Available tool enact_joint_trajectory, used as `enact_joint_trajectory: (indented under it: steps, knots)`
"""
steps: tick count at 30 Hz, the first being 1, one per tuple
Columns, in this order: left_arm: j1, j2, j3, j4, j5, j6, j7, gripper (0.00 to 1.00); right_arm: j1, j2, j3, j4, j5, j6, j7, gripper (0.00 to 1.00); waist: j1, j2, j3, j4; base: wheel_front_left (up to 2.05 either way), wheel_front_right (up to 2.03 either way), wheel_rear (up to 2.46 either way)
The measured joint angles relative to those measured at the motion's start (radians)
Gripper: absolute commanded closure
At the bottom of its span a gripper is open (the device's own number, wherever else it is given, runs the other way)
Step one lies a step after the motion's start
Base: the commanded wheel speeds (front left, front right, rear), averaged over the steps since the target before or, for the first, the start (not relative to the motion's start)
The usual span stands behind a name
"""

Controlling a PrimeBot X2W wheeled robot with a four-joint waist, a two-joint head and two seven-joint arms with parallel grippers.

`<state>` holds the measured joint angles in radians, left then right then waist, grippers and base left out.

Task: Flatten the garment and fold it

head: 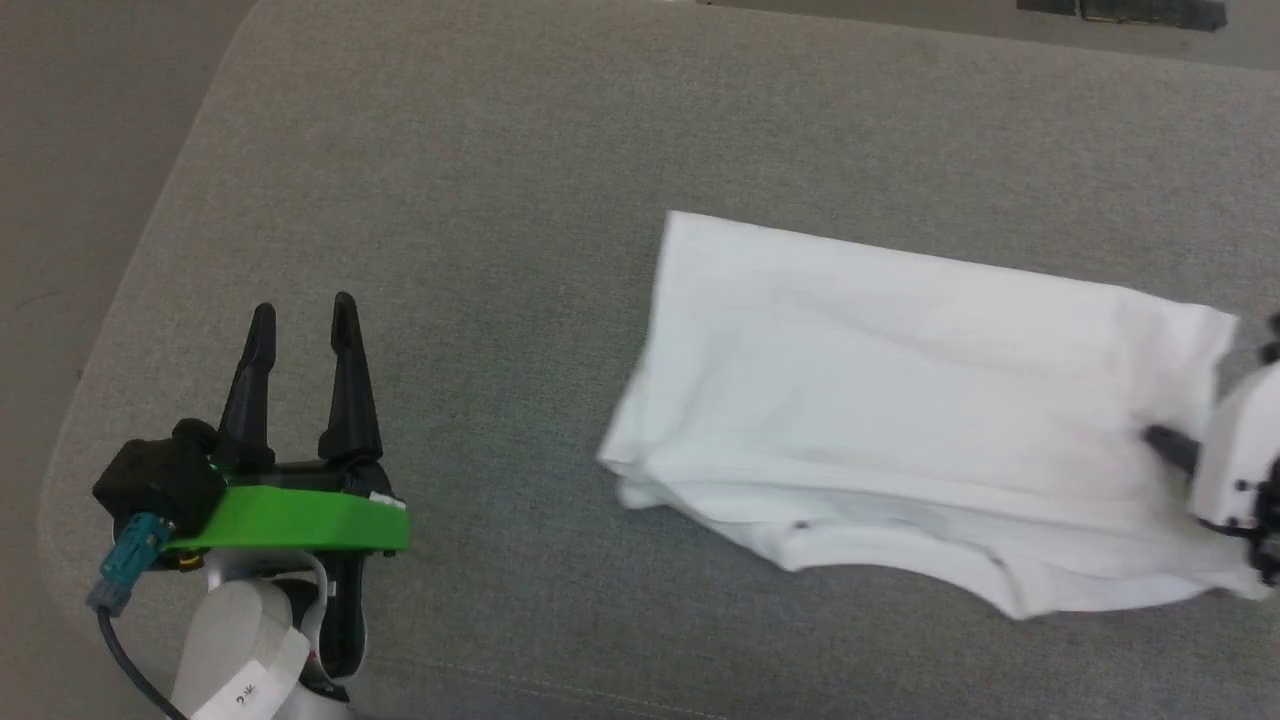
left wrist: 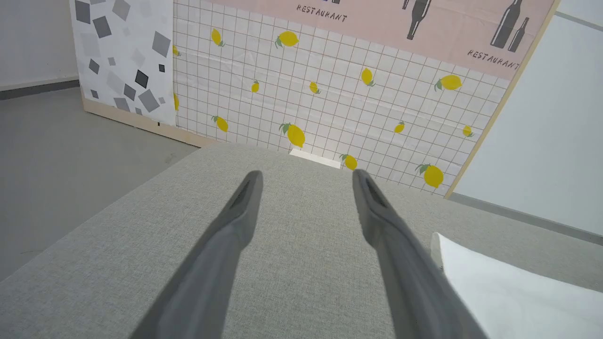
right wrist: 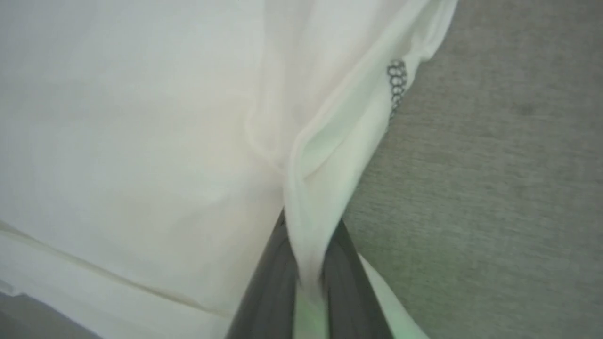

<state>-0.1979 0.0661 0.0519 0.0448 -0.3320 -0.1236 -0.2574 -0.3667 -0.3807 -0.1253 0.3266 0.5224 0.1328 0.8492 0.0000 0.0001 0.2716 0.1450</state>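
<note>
Our left tool [head: 303, 310] stands with jaws wide above the bare left part of the grey fabric-covered desk [head: 480, 150]; our right tool [right wrist: 311, 226] is pinched tight on a bunched fold at the edge of the white garment [head: 900, 400], which lies rumpled on the desk's right side.

Head camera looks down; both nearer wrist cameras share the garment [head: 900, 400].
</note>
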Motion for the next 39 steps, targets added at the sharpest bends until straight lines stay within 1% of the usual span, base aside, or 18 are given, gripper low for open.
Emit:
enact_joint_trajectory:
  steps: [4, 8, 10, 13, 16, 18, 22, 25, 27, 30, 33, 39]
  knots:
    - [0.005, -0.001, -0.006, 0.001, 0.000, 0.000, 0.000, 0.00, 0.004, -0.018, -0.138, 0.015, -0.113, 0.000, 0.004, 1.00, 0.0000, 0.0000, -0.004, -0.005, 0.00, 0.00, 0.00]
    - [0.007, -0.001, -0.010, 0.005, -0.001, 0.000, 0.000, 0.00, 0.003, -0.005, -0.236, 0.009, -0.229, -0.001, 0.010, 1.00, 0.0000, 0.0000, -0.007, -0.005, 0.00, 0.00, 0.00]
    - [0.009, 0.000, -0.009, 0.009, -0.001, 0.000, 0.000, 0.00, 0.000, 0.017, -0.264, -0.002, -0.263, -0.001, 0.021, 1.00, 0.0000, 0.0000, -0.012, -0.006, 0.00, 0.00, 0.00]
    - [0.016, 0.000, -0.008, 0.013, -0.001, 0.000, 0.000, 0.00, 0.000, 0.036, -0.255, -0.039, -0.300, -0.001, 0.054, 1.00, 0.0000, 0.0000, -0.024, -0.008, 0.00, 0.00, 0.00]
    - [0.026, 0.000, -0.003, 0.015, -0.001, 0.000, 0.000, 0.00, 0.000, 0.039, -0.215, -0.107, -0.304, -0.001, 0.105, 1.00, 0.0000, 0.0000, -0.041, -0.011, 0.00, 0.00, 0.00]
    - [0.037, 0.001, 0.000, 0.017, 0.000, 0.000, 0.000, 0.00, 0.000, 0.035, -0.171, -0.174, -0.292, -0.001, 0.131, 1.00, 0.0000, 0.0000, -0.054, -0.015, 0.00, 0.00, 0.00]
    - [0.050, 0.001, -0.001, 0.019, 0.000, 0.000, 0.000, 0.00, 0.001, 0.023, -0.083, -0.296, -0.219, -0.001, 0.187, 1.00, 0.0000, 0.0000, -0.076, -0.022, 0.00, 0.00, 0.00]
    - [0.055, 0.001, -0.003, 0.019, 0.000, 0.000, 0.000, 0.00, 0.001, 0.025, -0.028, -0.356, -0.168, -0.001, 0.224, 1.00, 0.0000, 0.0000, -0.088, -0.026, 0.00, 0.00, 0.00]
    - [0.055, 0.001, -0.005, 0.019, -0.001, 0.000, 0.000, 0.00, 0.001, 0.030, 0.010, -0.384, -0.154, -0.001, 0.235, 1.00, 0.0000, 0.0000, -0.092, -0.026, 0.00, 0.00, 0.00]
    - [0.059, 0.001, -0.011, 0.019, -0.003, 0.000, 0.000, 0.00, -0.002, 0.054, 0.065, -0.395, -0.142, -0.001, 0.236, 1.00, 0.0000, 0.0000, -0.090, -0.022, 0.00, 0.00, 0.00]
    - [0.059, 0.001, -0.022, 0.019, -0.006, 0.000, 0.000, 0.00, -0.016, 0.080, 0.127, -0.375, -0.142, -0.001, 0.223, 1.00, 0.0000, 0.0000, -0.083, -0.013, 0.00, 0.00, 0.00]
    - [0.057, 0.002, -0.048, 0.025, -0.018, 0.000, 0.000, 0.00, -0.089, 0.136, 0.226, -0.260, -0.147, -0.001, 0.163, 1.00, 0.0000, 0.0000, -0.062, 0.019, 0.00, 0.00, 0.00]
